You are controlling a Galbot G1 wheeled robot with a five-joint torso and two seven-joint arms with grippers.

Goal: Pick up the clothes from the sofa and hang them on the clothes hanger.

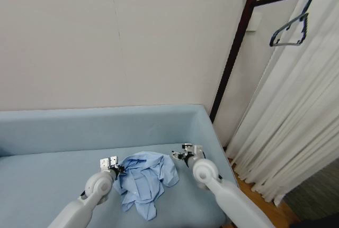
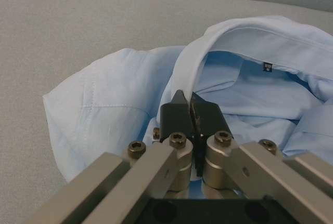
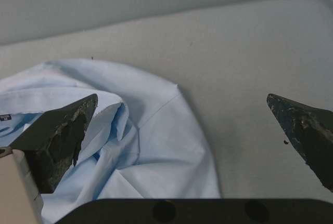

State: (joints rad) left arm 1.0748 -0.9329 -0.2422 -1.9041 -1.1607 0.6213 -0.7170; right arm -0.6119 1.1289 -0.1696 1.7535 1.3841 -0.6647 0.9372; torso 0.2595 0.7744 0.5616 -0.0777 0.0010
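Head view: a crumpled light-blue shirt [image 1: 144, 180] lies on the seat of a pale blue sofa [image 1: 63, 133], towards its right end, with a robot arm reaching in from either side. The left gripper [image 1: 108, 162] sits at the shirt's left edge, the right gripper [image 1: 185, 150] just off its right edge. Behind the sofa's right end stands a dark wooden clothes rack [image 1: 233, 53]. A blue hanger [image 1: 290, 31] hangs from its rail, and a white curtain [image 1: 296, 122] hangs beside it.

Left wrist view: the left jaws are pressed together at the shirt's collar. The collar band runs down into their tips, so they appear to pinch its edge. A small dark label shows inside the neck.

Right wrist view: the right jaws are spread wide just above the seat. One black finger [image 3: 57, 135] lies over the shirt's rumpled edge and the other stands apart over bare upholstery. No cloth is between them.
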